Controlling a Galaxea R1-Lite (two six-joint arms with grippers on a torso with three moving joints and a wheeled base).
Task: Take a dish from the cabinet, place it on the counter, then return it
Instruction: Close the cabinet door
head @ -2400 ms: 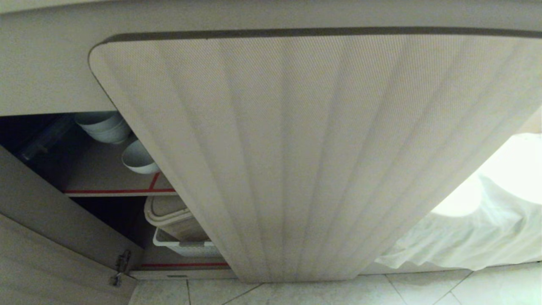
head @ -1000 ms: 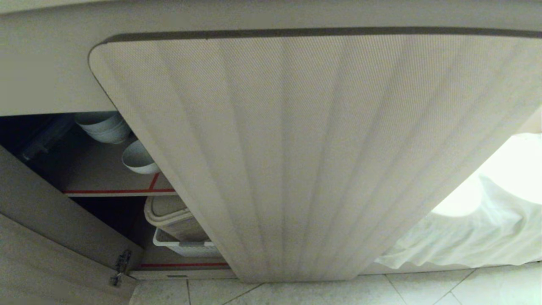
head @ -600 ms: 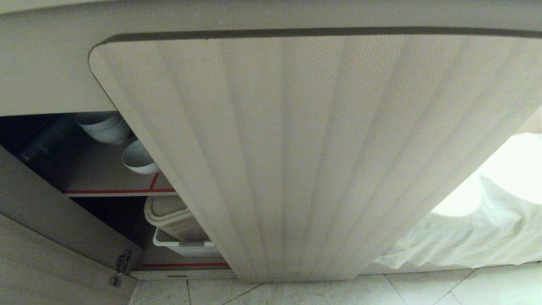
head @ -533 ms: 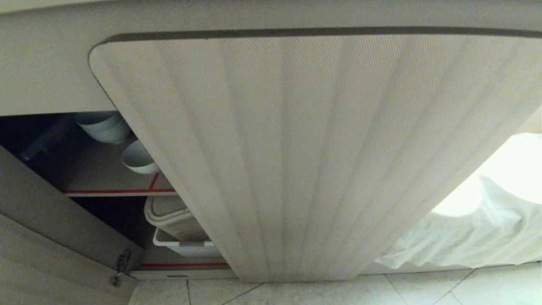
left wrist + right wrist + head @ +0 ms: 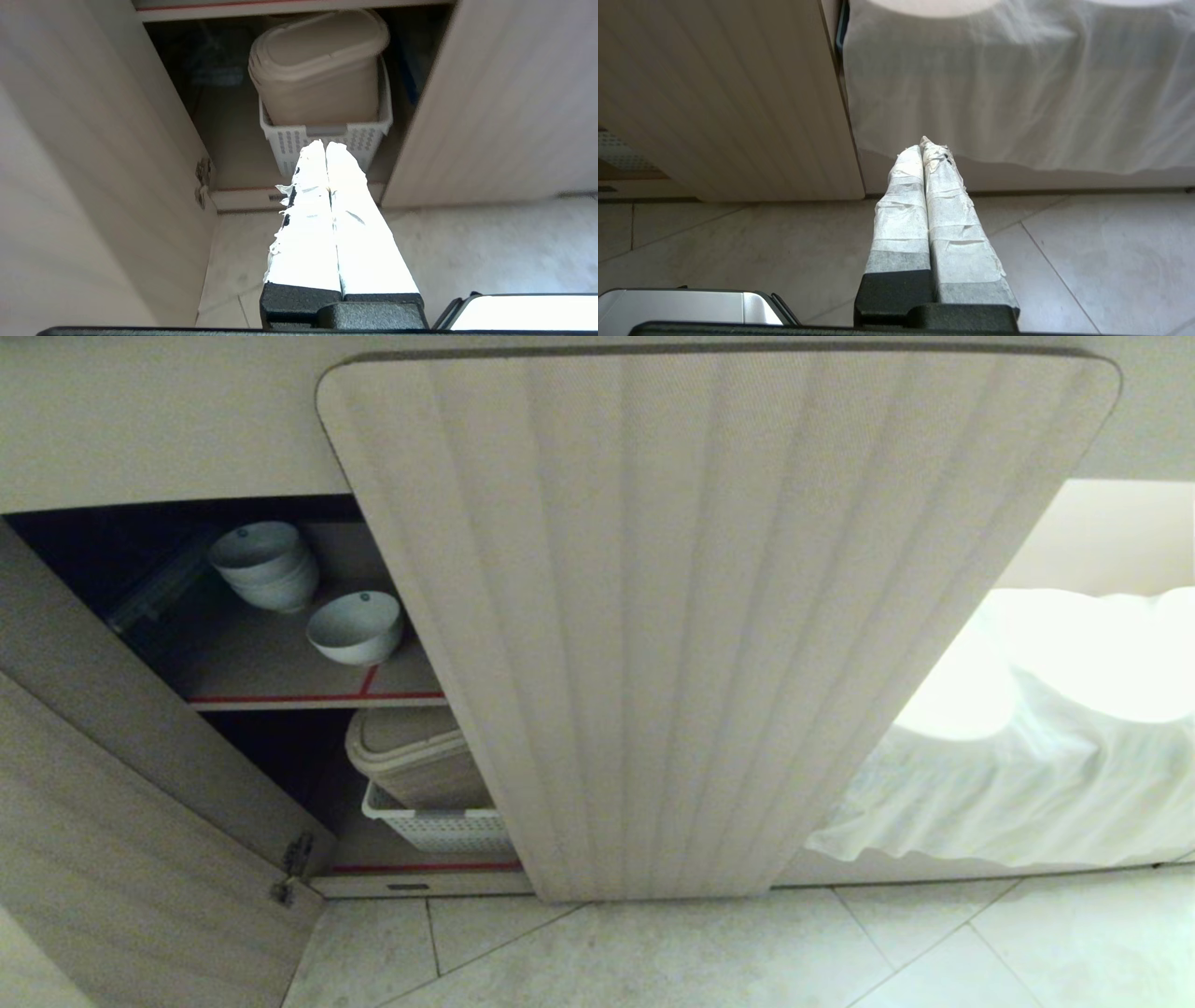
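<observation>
The dish (image 5: 355,627), a small white bowl, stands alone near the front of the cabinet's (image 5: 280,663) upper red-edged shelf, left of a closed fluted door (image 5: 709,616). Neither arm shows in the head view. My left gripper (image 5: 325,143) is shut and empty, hanging low over the floor before the lower shelf, pointing at the white basket (image 5: 327,135). My right gripper (image 5: 923,142) is shut and empty too, low over the tiles beside the closed door's (image 5: 728,93) edge. The counter is out of view.
A stack of greyish-white bowls (image 5: 264,566) sits behind the dish. On the lower shelf a beige lidded bin (image 5: 411,756) rests in a white slotted basket (image 5: 439,823). Another door (image 5: 121,821) stands open at left. A white cloth (image 5: 1008,765) hangs at right above the tiled floor (image 5: 747,952).
The whole head view has shifted: the cabinet now appears farther off and higher, so more of the shelf and door shows. The bowls and bin have kept their places.
</observation>
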